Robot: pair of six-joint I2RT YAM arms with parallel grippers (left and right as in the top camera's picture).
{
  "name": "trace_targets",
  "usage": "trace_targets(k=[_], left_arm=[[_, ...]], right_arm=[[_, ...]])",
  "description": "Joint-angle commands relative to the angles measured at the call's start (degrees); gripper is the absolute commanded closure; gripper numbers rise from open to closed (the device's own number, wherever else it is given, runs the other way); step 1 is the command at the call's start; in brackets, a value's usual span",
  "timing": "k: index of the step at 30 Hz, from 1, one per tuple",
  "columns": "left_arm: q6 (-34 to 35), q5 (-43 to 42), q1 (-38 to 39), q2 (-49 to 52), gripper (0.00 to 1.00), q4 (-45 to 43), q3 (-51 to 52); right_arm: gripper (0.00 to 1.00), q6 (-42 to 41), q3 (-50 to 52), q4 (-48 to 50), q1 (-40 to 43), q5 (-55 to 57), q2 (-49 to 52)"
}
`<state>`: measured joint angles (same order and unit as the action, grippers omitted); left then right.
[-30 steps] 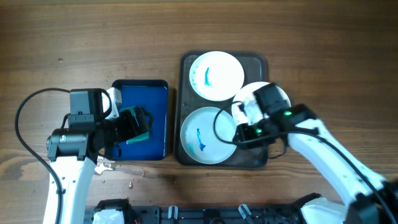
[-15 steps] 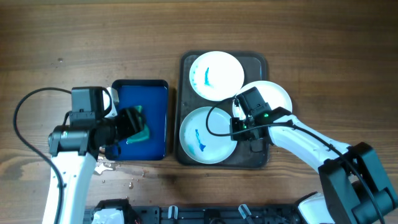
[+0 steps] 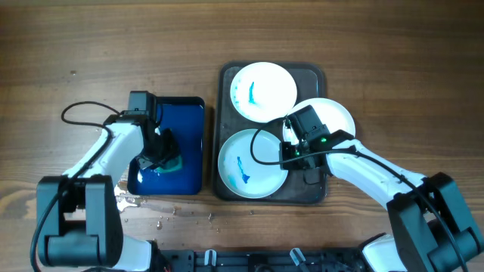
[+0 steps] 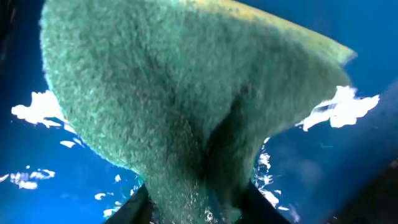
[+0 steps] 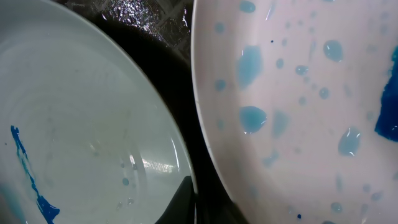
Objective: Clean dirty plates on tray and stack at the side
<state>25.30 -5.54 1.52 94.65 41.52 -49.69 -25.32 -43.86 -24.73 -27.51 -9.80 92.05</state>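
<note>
Clamps the green sponge [image 3: 172, 165] between the jaws of the left gripper [image 3: 163, 153], low in the wet blue tray [image 3: 189, 113]. Shows on the dark tray [image 3: 318, 72] a smeared far plate [image 3: 265, 91], a smeared near plate [image 3: 246, 162] and a droplet-spotted right plate [image 3: 340, 113] overhanging the rim. Sets the right gripper [image 3: 293, 157] between the latter two, jaws shut.

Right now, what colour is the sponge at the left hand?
Green; the sponge shows best in the left wrist view.
</note>
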Motion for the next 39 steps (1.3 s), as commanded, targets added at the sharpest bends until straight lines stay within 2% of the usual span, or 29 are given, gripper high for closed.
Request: trace_targets(k=[1,3,4,6,8,9,10,11,12,14,16,19,22,24,26,29,31,33,36,38,39], left_arm=[[1.3,2.9,1.0,2.5,0.96,0.1,0.7],[1.3,1.9,1.0,1.9,0.96,1.6,0.0],[1.3,2.0,1.0,1.4,0.92,3.3,-1.0],[1.3,1.9,1.0,-0.3,0.58,5.2,-2.3],[1.3,1.9,1.0,-0.5,0.41,5.2,-2.3],[1.3,2.0,1.1,-0.1,0.34,5.2,-2.3],[1.3,2.1,1.4,0.5,0.32,4.2,-1.7],[1.3,2.1,1.6,1.0,0.34,2.9,-0.9],[1.3,2.1,1.7,1.6,0.48,0.9,0.3],[1.3,2.0,1.7,1.7,0.96,0.1,0.9],[1.3,2.0,1.7,0.9,0.96,0.8,0.8],[1.3,0.7,1.7,-2.3,0.96,6.6,-2.4],[1.3,-1.0,4.8,-10.7,0.96,12.1,-7.0],[1.4,0.7,7.0,-13.9,0.96,12.1,-7.0],[2.2,5.7,9.3,-14.6,0.96,11.9,-6.9],[2.2,6.1,9.9,-12.9,0.96,11.2,-6.8],[2.6,2.5,10.0,-11.9,0.96,10.9,-6.8],[2.7,-4.1,11.4,-11.9,0.96,9.8,-6.8],[8.4,-4.7,19.1,-11.1,0.96,6.1,-6.8],[15.8,-5.7,25.8,-7.8,0.96,1.3,-6.8],[17.2,-7.4,27.4,-6.3,0.96,-0.9,-6.8]], right_arm=[[0.96,-0.2,0.3,0.1,-0.1,2.3,1.5],[0.96,-0.2,0.3,0.1,-0.1,2.3,1.5],[0.96,-0.1,0.3,0.0,-0.1,2.3,1.5],[0.95,-0.1,0.3,0.1,-0.1,2.3,1.5],[0.96,-0.2,0.3,0.1,-0.1,2.3,1.5],[0.95,-0.2,0.3,0.1,-0.1,2.3,1.5],[0.95,-0.2,0.3,0.1,-0.1,2.3,1.5],[0.96,-0.2,0.3,0.1,-0.1,2.3,1.5],[0.96,-0.2,0.3,0.1,-0.1,2.3,1.5],[0.95,-0.2,0.3,0.1,-0.1,2.3,1.5],[0.96,-0.2,0.3,0.0,-0.1,2.3,1.5],[0.95,-0.2,0.3,-0.1,-0.1,2.3,1.5],[0.95,-0.2,0.3,-0.1,-0.1,2.3,1.5],[0.96,-0.2,0.3,-0.2,-0.1,2.3,1.5],[0.96,-0.2,0.3,-0.2,-0.1,2.3,1.5],[0.95,-4.1,0.3,-0.1,-0.1,2.3,1.5],[0.96,-8.9,0.3,0.1,-0.1,2.2,1.5],[0.96,-9.3,0.3,1.0,-0.1,2.0,1.5],[0.96,-9.2,0.3,1.5,-0.1,2.1,1.5],[0.96,-9.1,0.3,1.5,-0.1,2.1,1.5],[0.96,-9.1,0.3,1.5,-0.1,2.1,1.5]])
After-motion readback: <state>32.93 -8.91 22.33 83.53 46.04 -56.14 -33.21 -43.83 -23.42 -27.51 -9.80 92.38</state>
